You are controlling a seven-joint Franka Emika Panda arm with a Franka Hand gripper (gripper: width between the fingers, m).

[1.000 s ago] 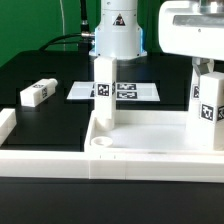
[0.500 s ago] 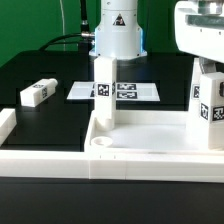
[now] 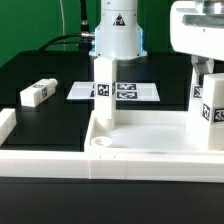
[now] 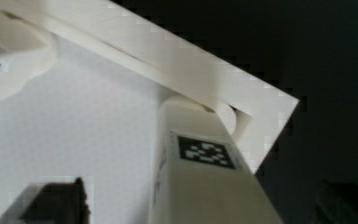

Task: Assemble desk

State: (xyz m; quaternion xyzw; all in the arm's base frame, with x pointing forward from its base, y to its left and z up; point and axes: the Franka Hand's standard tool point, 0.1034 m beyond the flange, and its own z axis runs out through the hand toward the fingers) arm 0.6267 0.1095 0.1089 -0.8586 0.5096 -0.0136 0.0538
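Observation:
The desk top [image 3: 150, 140] lies as a white tray with a raised rim [image 4: 149, 60] at the front of the table. Three white tagged legs stand upright in its corner sockets, one at the exterior view's left [image 3: 104, 95] and two at its right [image 3: 209, 105]. My gripper [image 3: 208, 70] hangs over the right leg [image 4: 208, 150], open, with a dark finger [image 4: 55, 203] standing clear of the leg's side. A fourth leg [image 3: 35, 94] lies loose on the black table at the exterior view's left.
The marker board [image 3: 125, 91] lies flat behind the left leg. The robot's base [image 3: 118, 35] rises at the back. A low white border rail [image 3: 8, 125] runs along the front and the exterior view's left edge.
The jaws have opened around the right leg, which stays upright in its socket. The gripper body has shifted slightly in the exterior view.

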